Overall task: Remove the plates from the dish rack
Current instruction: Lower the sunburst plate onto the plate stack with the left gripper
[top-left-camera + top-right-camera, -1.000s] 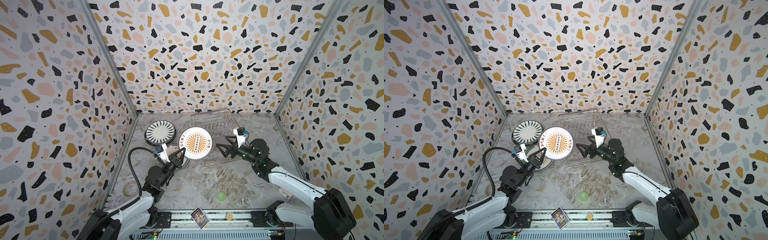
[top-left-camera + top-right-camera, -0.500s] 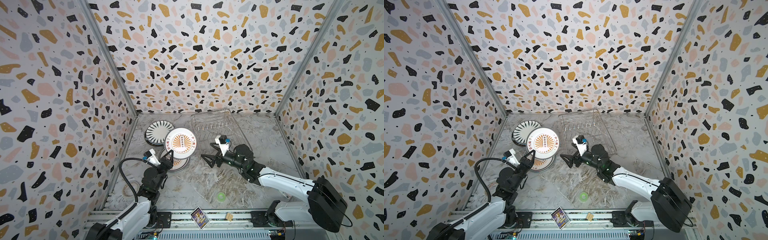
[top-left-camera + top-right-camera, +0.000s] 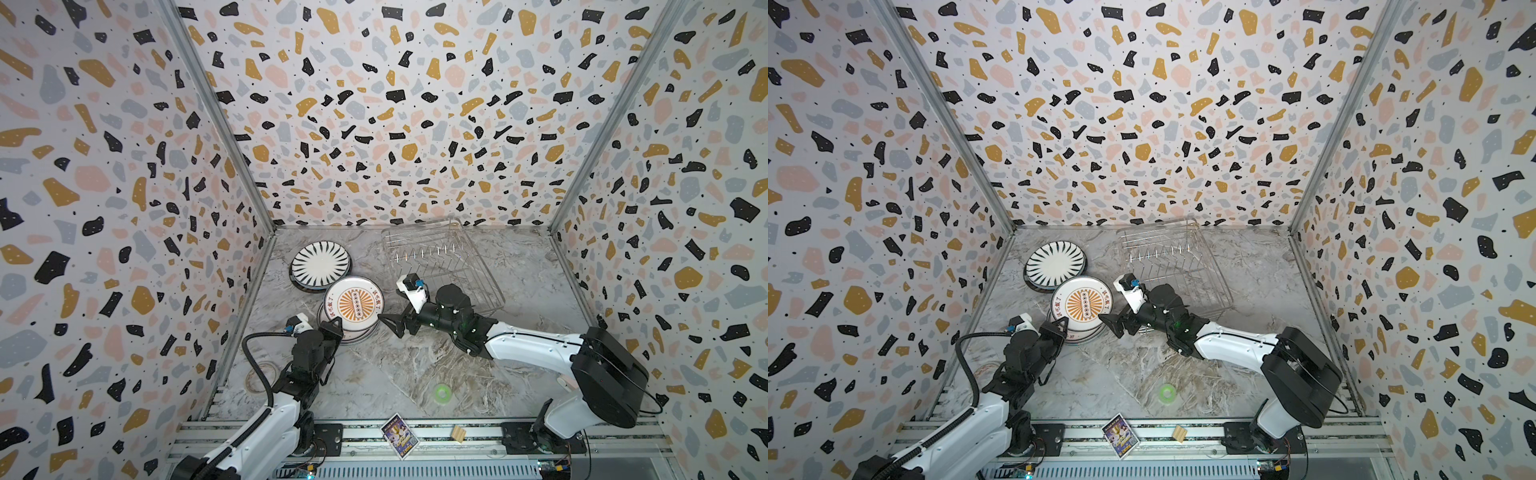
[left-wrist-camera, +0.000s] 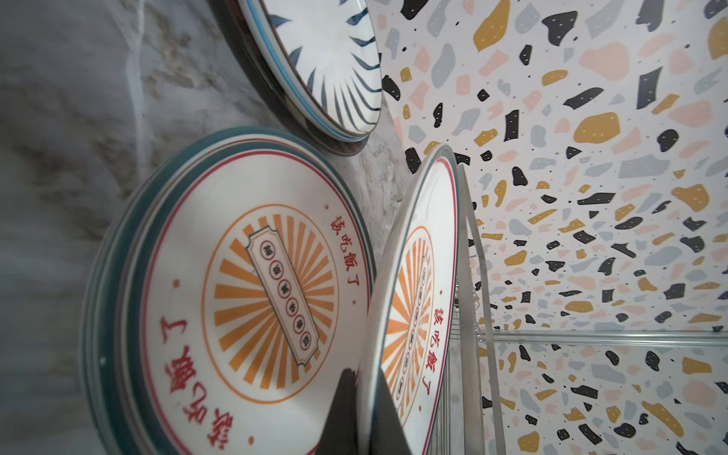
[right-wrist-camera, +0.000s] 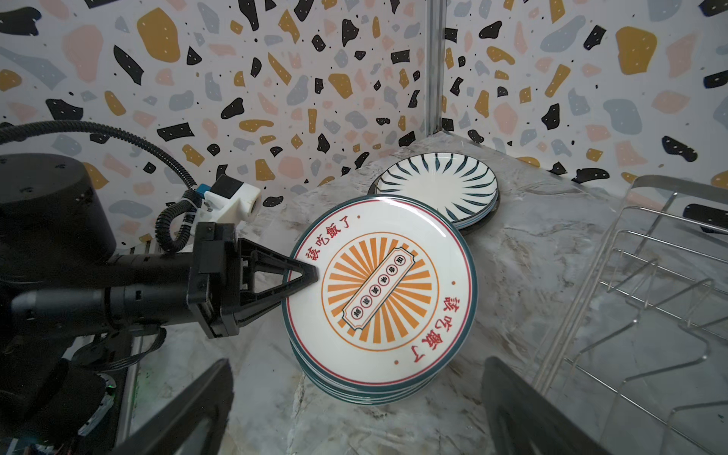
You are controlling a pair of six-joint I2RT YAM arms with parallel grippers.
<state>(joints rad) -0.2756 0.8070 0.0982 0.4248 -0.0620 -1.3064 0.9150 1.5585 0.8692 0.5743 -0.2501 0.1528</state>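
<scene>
1. Sunburst plate point(image 3: 357, 303) point(image 5: 382, 291): white, with orange rays, red characters and a dark green rim. The left gripper point(image 3: 336, 326) point(image 5: 311, 275) is clamped on its rim, one finger above and one below.
2. Attitude of this plate: tilted, with the gripped side raised. In the left wrist view it shows almost edge-on point(image 4: 417, 299), between the dark fingertips point(image 4: 342, 413).
3. Stack of matching plates point(image 3: 347, 336) point(image 4: 252, 295) point(image 5: 354, 394): lies flat on the table directly beneath the held plate. Whether the held plate's far edge touches the stack cannot be told.
4. Right gripper point(image 3: 390, 326) point(image 3: 1112, 325): jaws spread wide and holding nothing. It is held well above the table, just beside the stack on its right. Its fingers point(image 5: 189, 405) frame the stack in the right wrist view.
5. Striped plates point(image 3: 320, 264) point(image 3: 1054, 264) point(image 5: 437, 185): a second stack with black radial stripes. It lies flat just behind the first stack, towards the left wall.
6. Dish rack point(image 3: 432, 253) point(image 3: 1158, 253) point(image 5: 630, 275): silver wire with a row of upright prongs. It stands right of both stacks, near the back wall. In both top views the right arm crosses its near corner.
7. Table point(image 3: 374, 374): grey marble. A green ring point(image 3: 441, 392) lies well in front of the plates. A picture card point(image 3: 400, 434) and a small wooden block point(image 3: 458, 433) rest on the front rail.
</scene>
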